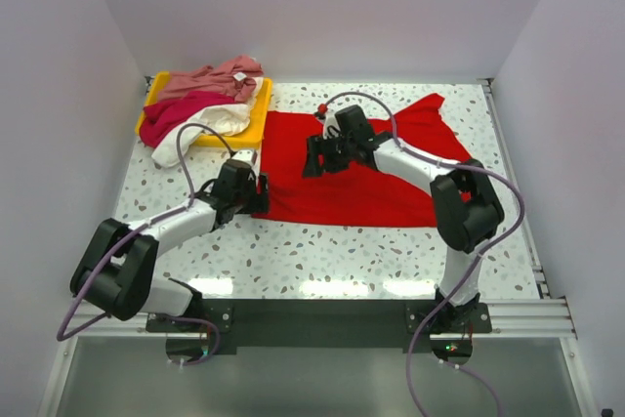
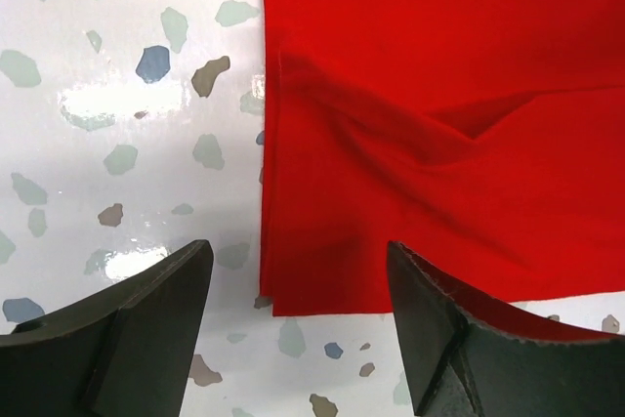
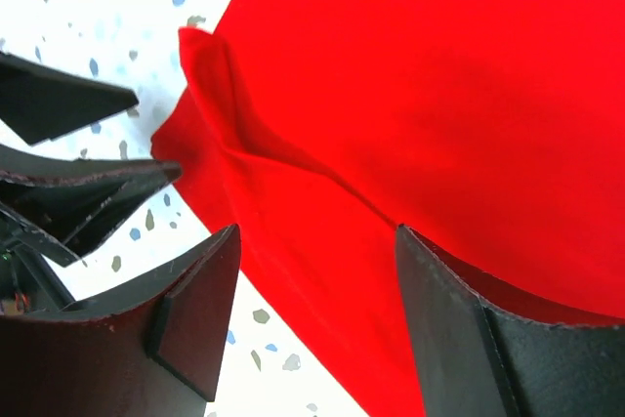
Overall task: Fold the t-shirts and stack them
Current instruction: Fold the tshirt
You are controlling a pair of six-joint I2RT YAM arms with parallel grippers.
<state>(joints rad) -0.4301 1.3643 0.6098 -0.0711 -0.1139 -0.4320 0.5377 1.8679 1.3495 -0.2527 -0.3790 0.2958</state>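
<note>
Red shirt (image 1: 352,192) lies flat mid-frame for folding; your left gripper (image 2: 298,266) and right gripper (image 3: 317,241) gape over its left side, holding nothing.

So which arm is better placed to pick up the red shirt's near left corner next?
Left, probably. The left end effector, open, hangs right over that corner of the red t-shirt. The right end effector, also open, sits farther back over the shirt's left side.
</note>
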